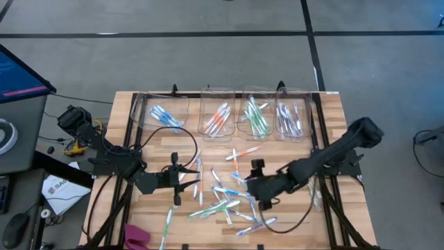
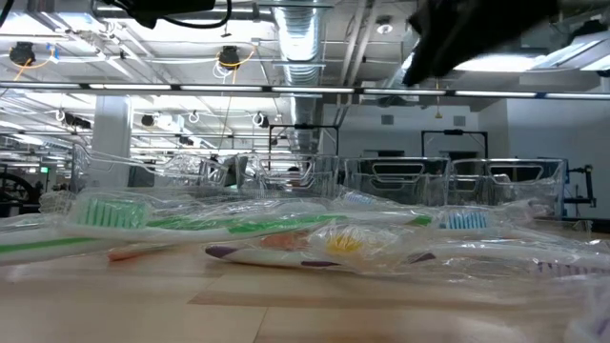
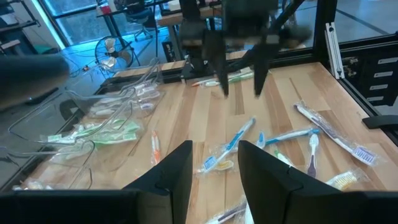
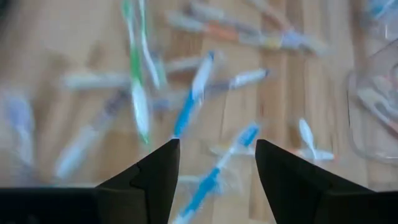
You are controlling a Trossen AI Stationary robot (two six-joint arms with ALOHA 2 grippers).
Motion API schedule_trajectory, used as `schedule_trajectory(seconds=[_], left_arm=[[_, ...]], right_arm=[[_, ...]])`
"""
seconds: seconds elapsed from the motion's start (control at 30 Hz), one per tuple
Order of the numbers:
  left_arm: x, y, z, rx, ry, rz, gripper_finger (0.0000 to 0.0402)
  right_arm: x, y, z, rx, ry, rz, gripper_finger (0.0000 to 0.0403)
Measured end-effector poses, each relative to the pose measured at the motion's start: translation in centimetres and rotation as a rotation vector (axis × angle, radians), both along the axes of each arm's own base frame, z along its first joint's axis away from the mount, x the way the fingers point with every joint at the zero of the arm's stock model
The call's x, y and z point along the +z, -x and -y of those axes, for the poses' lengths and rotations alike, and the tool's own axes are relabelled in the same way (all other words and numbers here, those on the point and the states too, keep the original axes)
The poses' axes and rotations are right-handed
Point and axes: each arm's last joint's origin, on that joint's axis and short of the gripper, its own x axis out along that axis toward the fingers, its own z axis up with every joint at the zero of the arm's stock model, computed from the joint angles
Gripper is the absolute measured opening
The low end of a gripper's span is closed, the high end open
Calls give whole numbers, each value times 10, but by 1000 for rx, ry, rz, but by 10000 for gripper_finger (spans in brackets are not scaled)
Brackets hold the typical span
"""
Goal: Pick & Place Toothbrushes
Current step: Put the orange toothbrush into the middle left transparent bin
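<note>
Toothbrushes (image 1: 225, 201), slim whitish plastic w/ blue, green, orange accents, lie scattered over the wooden slat tabletop (image 1: 149, 208), mid to near edge, in the high view. Only this view shows all four clear plastic bins along the far edge: 1st bin (image 1: 161, 114) has blue brushes, 2nd bin (image 1: 218, 118) orange ones, 3rd bin (image 1: 255, 117) green, 4th bin (image 1: 291, 118) purplish. Left gripper (image 1: 186, 178) sits over the left side of the scatter; right gripper (image 1: 258, 198) over the middle of it. A pink object (image 1: 137, 236) lies at the near left corner.

Low view: level w/ the tabletop, wrapped brushes close up, incl. a green-bristled toothbrush (image 2: 124, 214) and a blue-bristled toothbrush (image 2: 465, 221); bins behind look see-through, contents hard to tell. Only the right gripper's tips seen here.

Left wrist view: left gripper's fingers (image 3: 177, 171) spread, nothing between them, blue-accent brushes on the wood just beyond; the other arm's gripper further off, blurred.

Right wrist view: right gripper (image 4: 217, 163) spread wide, empty, above a blue-handled toothbrush (image 4: 214, 177); a bin edge to one side, blurred.
</note>
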Motion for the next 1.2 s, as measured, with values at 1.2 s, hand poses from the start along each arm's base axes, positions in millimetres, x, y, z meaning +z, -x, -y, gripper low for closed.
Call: schedule_trajectory(seconds=[1.2], left_arm=[[0, 0, 0, -7, -31, -4, 121]], right_arm=[[-72, -54, 121, -274, 87, -270, 170]])
